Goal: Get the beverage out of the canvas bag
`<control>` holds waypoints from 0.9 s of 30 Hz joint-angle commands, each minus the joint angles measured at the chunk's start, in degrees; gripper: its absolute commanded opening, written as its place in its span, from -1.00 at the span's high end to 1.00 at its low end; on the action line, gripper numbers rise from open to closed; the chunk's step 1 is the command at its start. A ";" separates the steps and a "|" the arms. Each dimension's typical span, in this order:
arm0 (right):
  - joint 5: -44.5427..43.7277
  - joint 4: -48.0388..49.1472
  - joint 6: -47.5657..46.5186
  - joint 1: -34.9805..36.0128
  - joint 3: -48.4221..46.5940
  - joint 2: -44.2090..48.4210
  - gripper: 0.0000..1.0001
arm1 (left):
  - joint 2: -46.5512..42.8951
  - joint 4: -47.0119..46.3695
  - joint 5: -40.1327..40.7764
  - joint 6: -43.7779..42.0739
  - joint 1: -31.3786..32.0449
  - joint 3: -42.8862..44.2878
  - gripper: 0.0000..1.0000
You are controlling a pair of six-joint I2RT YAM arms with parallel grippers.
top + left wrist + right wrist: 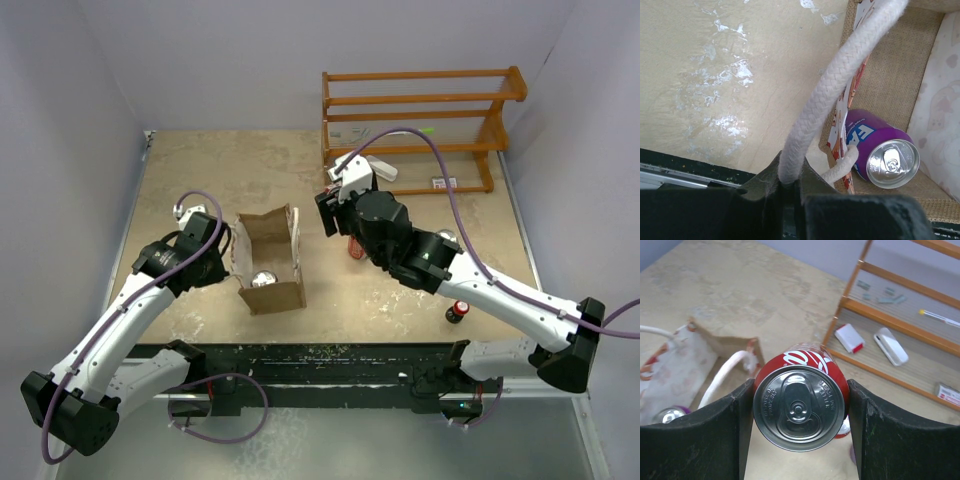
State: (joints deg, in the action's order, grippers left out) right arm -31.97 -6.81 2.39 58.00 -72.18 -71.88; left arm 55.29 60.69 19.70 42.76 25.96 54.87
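My right gripper (800, 390) is closed to can width on a red cola can (799, 412), held outside the canvas bag (268, 262), which stands left of the tabletop's centre. My left gripper (790, 187) pinches the bag's white rope handle (825, 100). Extraction looks nearly done. Setting the can down is left, and a purple can (882, 152) lies inside the bag.

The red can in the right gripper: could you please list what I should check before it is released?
1. Grip of the right gripper on the red can: ok.
2. That can outside the canvas bag: ok.
3. Hold of the left gripper on the rope handle: ok.
4. Bag emptied: not ok, a purple can lies inside.
5. Base of the red can resting on the table: not ok, it is held in the air.
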 commanded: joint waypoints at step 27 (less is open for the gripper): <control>3.77 14.12 3.37 -5.00 8.69 -6.43 1.00 | 2.49 0.85 0.60 0.54 0.85 2.15 1.00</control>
State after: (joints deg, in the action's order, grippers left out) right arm -29.10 -2.15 4.25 52.97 -62.43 -78.74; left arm 57.82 61.39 19.84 42.92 26.33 55.16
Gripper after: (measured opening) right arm 0.681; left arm 0.114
